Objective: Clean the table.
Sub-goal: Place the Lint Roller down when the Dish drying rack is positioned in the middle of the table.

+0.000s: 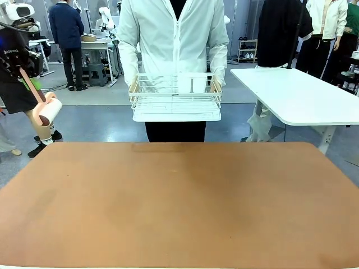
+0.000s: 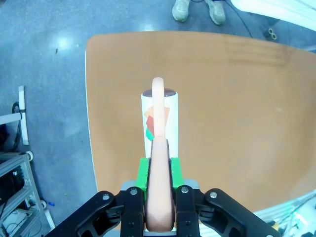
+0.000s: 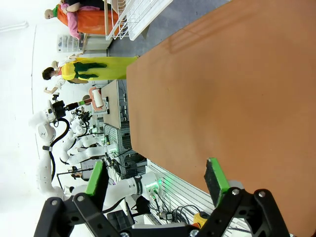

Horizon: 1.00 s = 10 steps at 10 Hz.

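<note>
- Terracotta table (image 1: 179,207) takes up the whole foreground of the front view, and honestly it looks spotless already: no crumbs, no clutter, nothing sitting on it.
- Left gripper (image 2: 159,195) is clamped tight on the pinkish handle of a lint roller (image 2: 160,123). From the wrist camera the roller head hangs over the table's corner area, but the front view puts it up in the air off the left edge, not touching the top.
- So my read: rolling hasn't started, or at least nothing here shows a pass being made. Basically the whole wipe-down looks like it's left to do.
- Right gripper (image 3: 158,182) has its jaws spread wide with nothing between them, hovering over the table's near edge.
- Person at the far side holds a white wire basket (image 1: 175,100) just past the table edge.
- Hard to tell: what's inside the basket, maybe something white. Also can't judge whether the roller sheet is fresh or used, and fine dust on the top wouldn't show anyway.
</note>
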Tool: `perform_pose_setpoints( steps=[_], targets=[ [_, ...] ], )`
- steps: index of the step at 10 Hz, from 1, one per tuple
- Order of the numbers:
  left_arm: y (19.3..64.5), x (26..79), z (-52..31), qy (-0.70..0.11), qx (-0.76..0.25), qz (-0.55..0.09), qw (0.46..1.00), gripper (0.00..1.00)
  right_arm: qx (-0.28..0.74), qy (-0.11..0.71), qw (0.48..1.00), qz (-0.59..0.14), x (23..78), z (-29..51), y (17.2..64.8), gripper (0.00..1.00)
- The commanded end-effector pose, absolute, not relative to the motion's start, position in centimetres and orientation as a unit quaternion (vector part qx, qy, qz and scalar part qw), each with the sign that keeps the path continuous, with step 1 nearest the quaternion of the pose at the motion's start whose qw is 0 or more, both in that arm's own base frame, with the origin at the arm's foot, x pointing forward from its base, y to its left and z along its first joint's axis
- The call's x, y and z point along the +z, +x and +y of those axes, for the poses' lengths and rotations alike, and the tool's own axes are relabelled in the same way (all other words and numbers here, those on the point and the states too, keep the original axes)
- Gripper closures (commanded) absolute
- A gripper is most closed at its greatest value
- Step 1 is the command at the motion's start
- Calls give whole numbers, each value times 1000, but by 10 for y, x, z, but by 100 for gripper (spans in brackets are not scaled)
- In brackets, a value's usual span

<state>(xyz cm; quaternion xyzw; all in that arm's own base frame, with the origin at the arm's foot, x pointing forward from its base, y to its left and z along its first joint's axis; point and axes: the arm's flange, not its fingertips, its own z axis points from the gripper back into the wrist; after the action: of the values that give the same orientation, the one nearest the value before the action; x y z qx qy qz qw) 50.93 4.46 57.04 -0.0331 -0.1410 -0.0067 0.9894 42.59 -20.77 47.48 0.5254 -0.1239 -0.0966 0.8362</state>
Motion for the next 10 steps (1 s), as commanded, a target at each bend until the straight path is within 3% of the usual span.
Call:
perform_pose_setpoints(
  steps=[1, 10],
  targets=[
    [507, 575, 45, -25, -4, -145, 989, 81, -94, 527, 835, -126, 478, -207, 425, 0],
    [507, 575, 45, -25, -4, -145, 989, 81, -94, 527, 835, -126, 478, -207, 425, 0]
  ],
)
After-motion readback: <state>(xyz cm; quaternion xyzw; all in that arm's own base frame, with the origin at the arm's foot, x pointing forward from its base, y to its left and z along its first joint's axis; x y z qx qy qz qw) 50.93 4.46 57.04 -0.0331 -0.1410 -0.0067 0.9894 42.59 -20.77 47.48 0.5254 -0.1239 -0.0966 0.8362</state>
